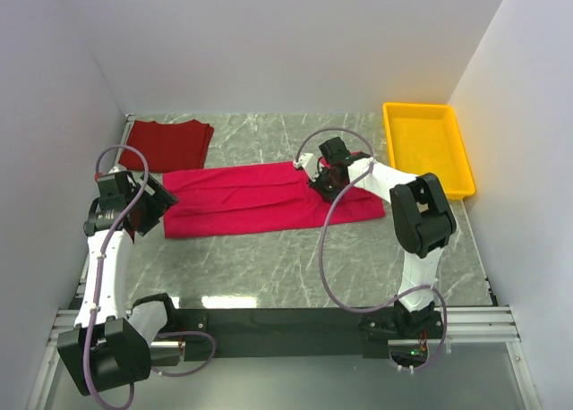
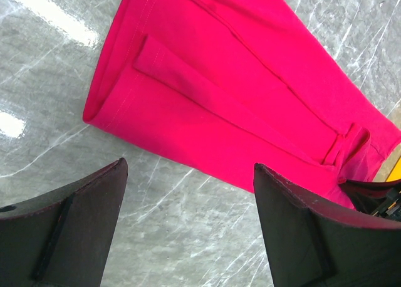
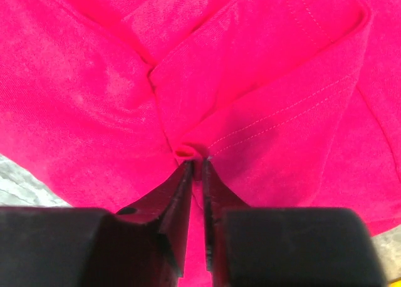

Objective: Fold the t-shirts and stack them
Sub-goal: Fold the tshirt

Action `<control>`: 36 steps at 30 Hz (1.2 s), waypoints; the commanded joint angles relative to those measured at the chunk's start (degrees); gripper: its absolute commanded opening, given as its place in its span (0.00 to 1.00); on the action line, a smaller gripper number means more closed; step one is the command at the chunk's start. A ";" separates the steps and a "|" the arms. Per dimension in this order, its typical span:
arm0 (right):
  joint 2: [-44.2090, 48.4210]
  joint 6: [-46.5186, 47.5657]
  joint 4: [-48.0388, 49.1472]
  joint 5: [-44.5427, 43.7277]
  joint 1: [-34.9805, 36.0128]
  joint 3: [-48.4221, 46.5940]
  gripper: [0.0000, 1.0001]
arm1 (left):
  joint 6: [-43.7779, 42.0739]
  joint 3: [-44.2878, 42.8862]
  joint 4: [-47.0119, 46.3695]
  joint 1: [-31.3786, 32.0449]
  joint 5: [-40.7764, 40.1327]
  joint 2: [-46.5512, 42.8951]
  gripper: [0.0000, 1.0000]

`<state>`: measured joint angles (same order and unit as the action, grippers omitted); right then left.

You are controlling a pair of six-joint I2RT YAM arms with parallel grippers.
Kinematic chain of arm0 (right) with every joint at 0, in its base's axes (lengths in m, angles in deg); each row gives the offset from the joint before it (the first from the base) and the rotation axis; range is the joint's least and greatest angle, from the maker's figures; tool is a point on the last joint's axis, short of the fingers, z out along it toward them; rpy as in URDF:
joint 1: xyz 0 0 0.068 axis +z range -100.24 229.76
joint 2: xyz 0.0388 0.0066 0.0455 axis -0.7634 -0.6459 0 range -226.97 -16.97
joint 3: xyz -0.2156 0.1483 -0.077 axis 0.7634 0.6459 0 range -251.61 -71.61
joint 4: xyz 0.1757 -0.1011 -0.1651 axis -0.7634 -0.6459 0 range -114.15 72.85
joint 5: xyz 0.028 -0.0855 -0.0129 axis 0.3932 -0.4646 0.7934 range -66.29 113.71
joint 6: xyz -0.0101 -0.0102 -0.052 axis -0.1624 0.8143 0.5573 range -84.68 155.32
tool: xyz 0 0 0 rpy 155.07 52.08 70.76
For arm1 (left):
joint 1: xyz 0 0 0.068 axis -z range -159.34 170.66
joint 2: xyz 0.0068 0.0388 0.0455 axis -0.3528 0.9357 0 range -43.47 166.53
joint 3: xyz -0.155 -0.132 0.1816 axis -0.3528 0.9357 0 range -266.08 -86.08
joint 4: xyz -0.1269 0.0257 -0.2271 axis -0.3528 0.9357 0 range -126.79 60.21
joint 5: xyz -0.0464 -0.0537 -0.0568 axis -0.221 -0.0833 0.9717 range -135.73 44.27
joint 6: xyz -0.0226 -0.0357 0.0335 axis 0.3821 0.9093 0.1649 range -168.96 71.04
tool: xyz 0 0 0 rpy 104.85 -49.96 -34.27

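Crimson-pink t-shirt (image 3: 263,80) cloth is gathered into a small pucker right at the tips of the right tool (image 3: 195,165). Its jaws are pressed almost together, pinching that fold where several layers and a stitched hem meet. Out from the tips the fabric spreads on every side, folded lengthwise into a long band lying flat on the desk (image 1: 269,258). It looks light, thin and limp, so it would likely sag from a single pinch and its layers could slide apart. A hold through all layers at a folded edge, matched at the other end, seems the safer grip. The left tool (image 2: 189,166) hangs over the desk with its jaws spread wide, holding nothing; the band's hemmed end and tucked sleeve lie just ahead of its tips. Further out, the brick-red t-shirt (image 1: 170,143) lies folded, well apart from the right tool.
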<state>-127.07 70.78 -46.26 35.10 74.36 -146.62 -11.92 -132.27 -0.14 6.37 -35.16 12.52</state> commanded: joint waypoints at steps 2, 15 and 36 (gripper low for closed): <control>1.03 -0.22 1.68 -0.24 0.36 -1.90 0.14 | -1.09 0.14 -1.49 -0.31 0.60 -1.41 0.86; 4.64 -1.36 4.23 -4.27 -4.64 -5.06 0.00 | -1.27 -0.21 -1.75 -0.31 0.86 -0.97 0.86; 4.45 -8.82 13.46 -17.30 -8.69 -8.15 0.60 | -1.97 0.05 -1.92 -0.31 0.77 -0.62 0.86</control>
<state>-127.16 64.14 -34.26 16.77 66.43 -154.83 -12.38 -132.25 -0.17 6.37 -35.01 12.49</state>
